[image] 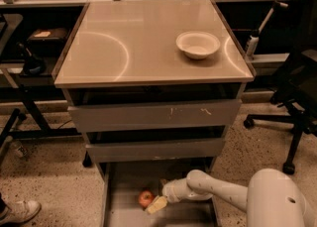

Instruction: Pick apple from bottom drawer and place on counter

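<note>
The apple (145,198), small and red with a yellowish patch, lies on the grey floor of the open bottom drawer (124,211). My gripper (155,204) reaches down into the drawer from the right on a white arm. Its pale fingertips (158,204) sit right beside the apple's lower right side, touching or nearly touching it. The counter (129,47) is the glossy beige top of the cabinet, above the two grey drawers.
A white bowl (197,44) stands on the counter at the right. A black office chair (297,102) is to the right of the cabinet. Dark table legs (29,117) stand to the left. A shoe (17,212) shows at the bottom left.
</note>
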Tool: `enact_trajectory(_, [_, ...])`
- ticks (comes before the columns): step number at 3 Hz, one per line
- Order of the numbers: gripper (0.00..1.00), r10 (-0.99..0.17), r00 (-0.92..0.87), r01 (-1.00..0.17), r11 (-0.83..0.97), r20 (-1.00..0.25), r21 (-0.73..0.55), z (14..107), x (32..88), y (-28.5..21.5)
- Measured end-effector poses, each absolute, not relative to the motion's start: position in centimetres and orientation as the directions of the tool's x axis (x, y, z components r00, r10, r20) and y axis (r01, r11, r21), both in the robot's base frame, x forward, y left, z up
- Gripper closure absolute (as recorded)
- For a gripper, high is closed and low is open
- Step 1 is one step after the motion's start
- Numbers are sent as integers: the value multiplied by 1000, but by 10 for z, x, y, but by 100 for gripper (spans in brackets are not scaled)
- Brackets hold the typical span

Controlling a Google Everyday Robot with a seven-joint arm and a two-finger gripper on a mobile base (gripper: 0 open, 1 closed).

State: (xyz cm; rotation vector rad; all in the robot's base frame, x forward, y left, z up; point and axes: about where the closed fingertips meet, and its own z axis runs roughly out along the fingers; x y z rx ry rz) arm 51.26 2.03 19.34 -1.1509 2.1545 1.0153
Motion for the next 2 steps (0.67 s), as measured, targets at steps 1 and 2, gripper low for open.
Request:
enact_trajectory(1, [0,-477,-525,-848,359,-705,389,182,507,29])
enact_trajectory(2, [0,-458,-513,-854,356,-726,379,172,509,38])
